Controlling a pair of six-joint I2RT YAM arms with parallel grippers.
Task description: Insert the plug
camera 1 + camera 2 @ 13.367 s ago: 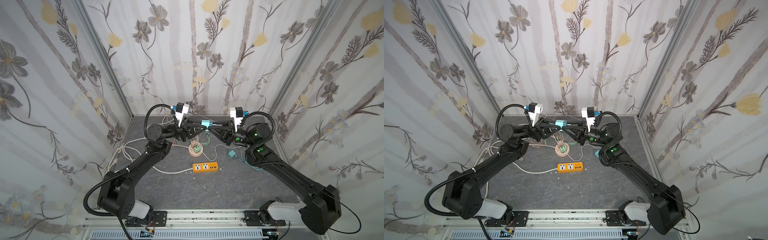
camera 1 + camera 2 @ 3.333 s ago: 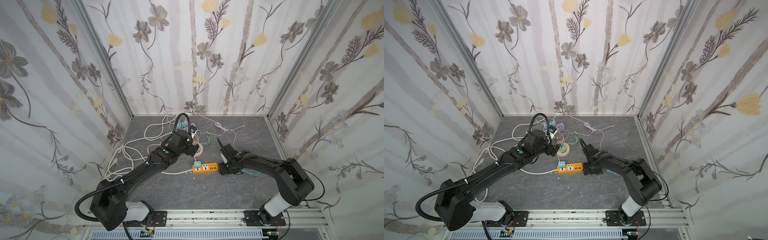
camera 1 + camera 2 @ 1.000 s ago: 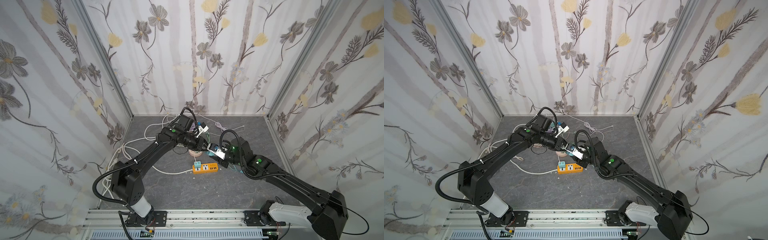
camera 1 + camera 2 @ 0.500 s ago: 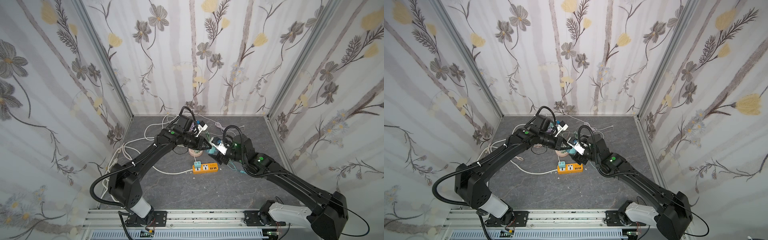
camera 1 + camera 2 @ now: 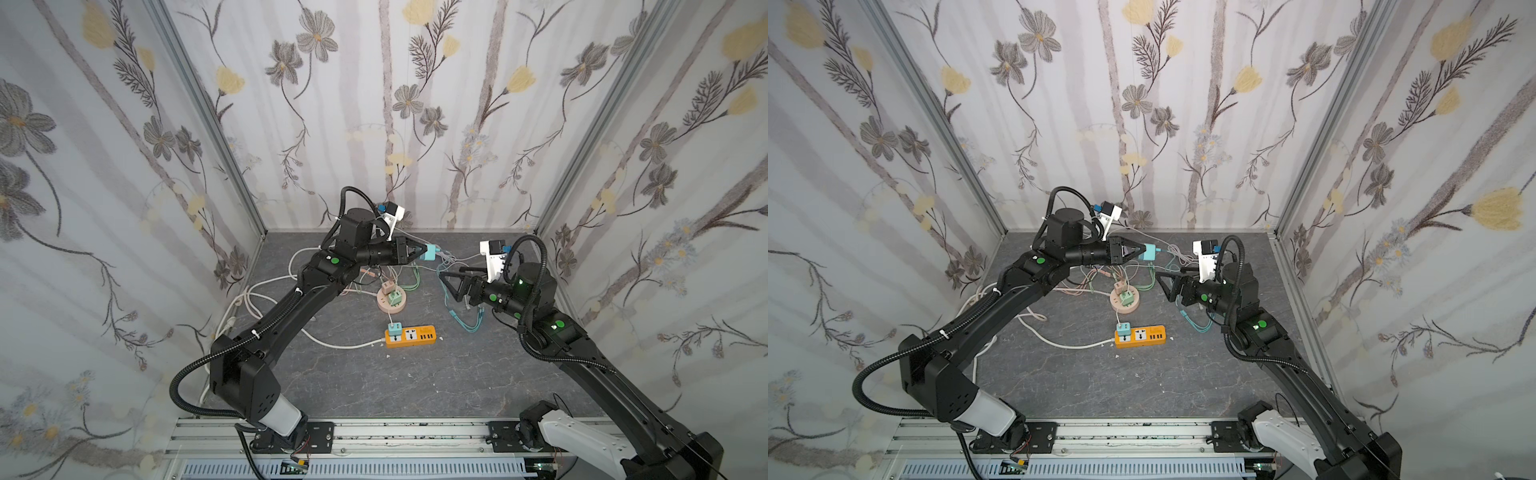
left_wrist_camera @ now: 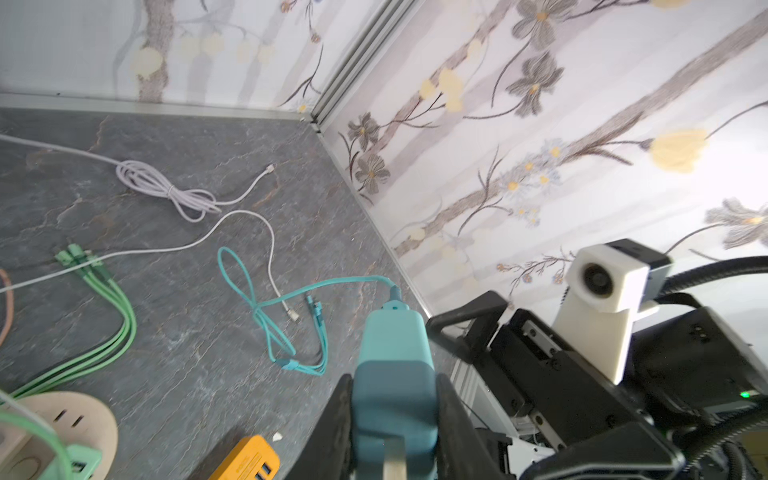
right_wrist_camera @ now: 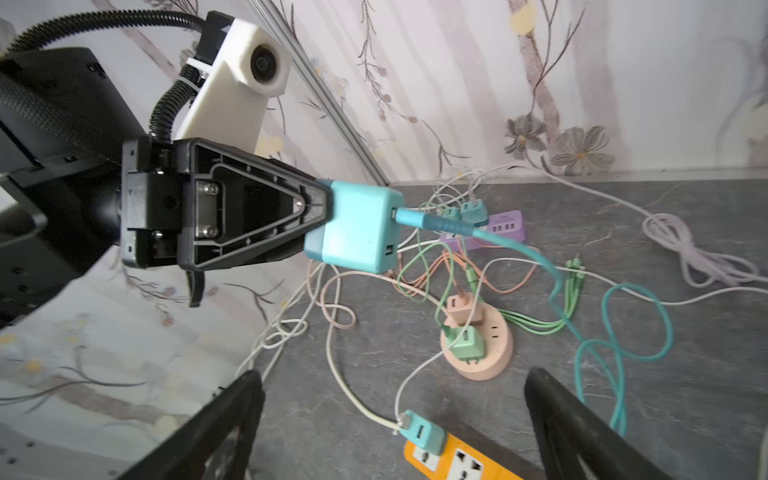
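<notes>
The prong end of the teal plug (image 7: 357, 226) is buried between the fingers of the left hand (image 7: 320, 216), so its pins are hard to make out. Only a grey sliver shows in the left wrist view, cut off at the frame's edge. The purple strip (image 7: 507, 222) by the far edge of the desk (image 5: 374, 382) is partly covered by the teal cable (image 7: 436, 223), which runs from the plug's front face down to the desk. The orange power strip (image 5: 415, 336), near the desk's middle, is cropped in both wrist views. The left hand pinches the plug by its sides, in the air over the desk's far half. The right hand (image 5: 449, 286) is spread wide and holds nothing; it is raised toward the right edge, facing the plug and apart from it.
</notes>
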